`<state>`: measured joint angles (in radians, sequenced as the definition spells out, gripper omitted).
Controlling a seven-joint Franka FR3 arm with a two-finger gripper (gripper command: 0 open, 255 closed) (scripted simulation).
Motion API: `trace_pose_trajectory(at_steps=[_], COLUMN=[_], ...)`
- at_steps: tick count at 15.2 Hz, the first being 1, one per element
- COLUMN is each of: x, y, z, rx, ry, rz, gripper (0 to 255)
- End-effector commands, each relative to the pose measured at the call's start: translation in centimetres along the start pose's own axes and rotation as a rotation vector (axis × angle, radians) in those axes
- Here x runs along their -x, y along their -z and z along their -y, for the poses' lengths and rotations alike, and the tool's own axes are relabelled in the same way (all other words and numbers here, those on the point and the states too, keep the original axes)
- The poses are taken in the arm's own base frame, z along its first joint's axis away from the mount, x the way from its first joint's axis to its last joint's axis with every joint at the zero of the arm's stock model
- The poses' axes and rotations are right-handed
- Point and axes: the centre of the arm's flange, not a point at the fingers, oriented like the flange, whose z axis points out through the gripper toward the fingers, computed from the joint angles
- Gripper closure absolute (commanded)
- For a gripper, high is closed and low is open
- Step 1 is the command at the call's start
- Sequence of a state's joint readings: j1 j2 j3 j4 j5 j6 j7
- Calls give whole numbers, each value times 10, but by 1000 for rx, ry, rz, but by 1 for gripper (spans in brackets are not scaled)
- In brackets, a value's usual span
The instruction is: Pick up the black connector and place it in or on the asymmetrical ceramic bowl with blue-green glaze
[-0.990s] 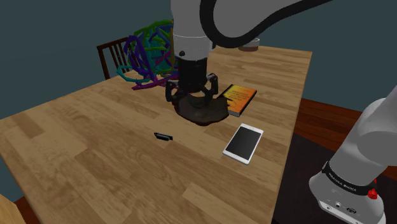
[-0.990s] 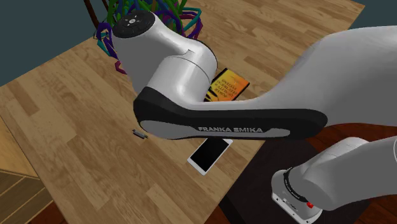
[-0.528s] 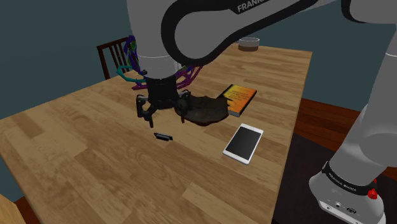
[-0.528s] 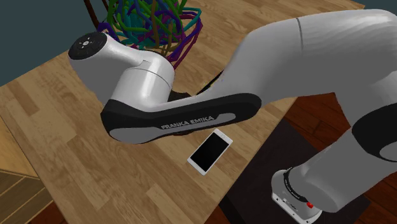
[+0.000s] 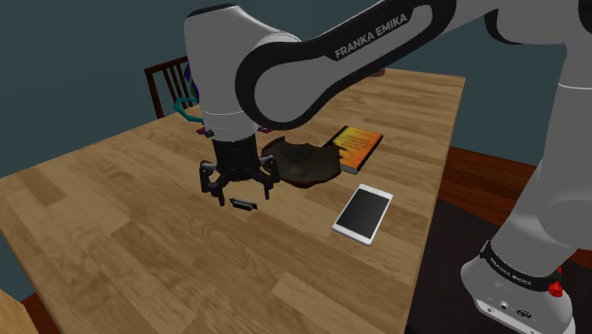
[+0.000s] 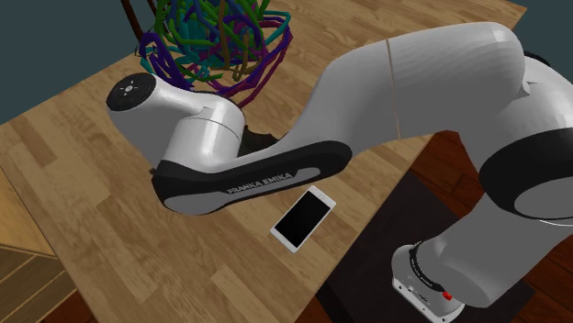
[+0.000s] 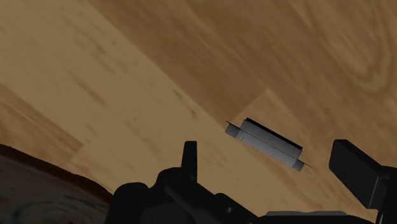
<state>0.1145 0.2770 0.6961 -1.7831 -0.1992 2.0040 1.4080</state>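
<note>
The black connector [image 5: 245, 204] is a small flat plug with a grey face lying on the wooden table [image 5: 114, 237]. My gripper [image 5: 239, 193] hovers open just above it, a little toward the bowl. In the wrist view the connector [image 7: 266, 143] lies between and slightly ahead of the two fingers [image 7: 189, 159], which stand wide apart without touching it. The bowl [image 5: 304, 161] is dark and irregular in outline, sitting on the table to the shoulder view's right of the gripper; its rim [image 7: 38, 191] shows beside the fingers.
An orange book [image 5: 356, 147] lies behind the bowl. A white phone [image 5: 362, 213] with a black screen lies near the table's right edge. A tangled coloured wire sculpture [image 6: 216, 37] and a chair [image 5: 163, 81] stand at the far side.
The arm has swung from above the bowl to the shoulder view's left and come down over the connector. The fingers stay open and the connector has not moved.
</note>
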Motion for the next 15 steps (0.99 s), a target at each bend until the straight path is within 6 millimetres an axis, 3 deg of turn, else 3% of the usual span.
trace_pose_trajectory(at_steps=[1, 8, 9, 15], x=[1, 1, 0, 1], y=[-6, -6, -7, -6], z=[0, 0, 1, 0], rx=[0, 0, 0, 0], ry=[0, 0, 0, 0], rz=[0, 0, 0, 0], gripper=[0, 0, 255, 255])
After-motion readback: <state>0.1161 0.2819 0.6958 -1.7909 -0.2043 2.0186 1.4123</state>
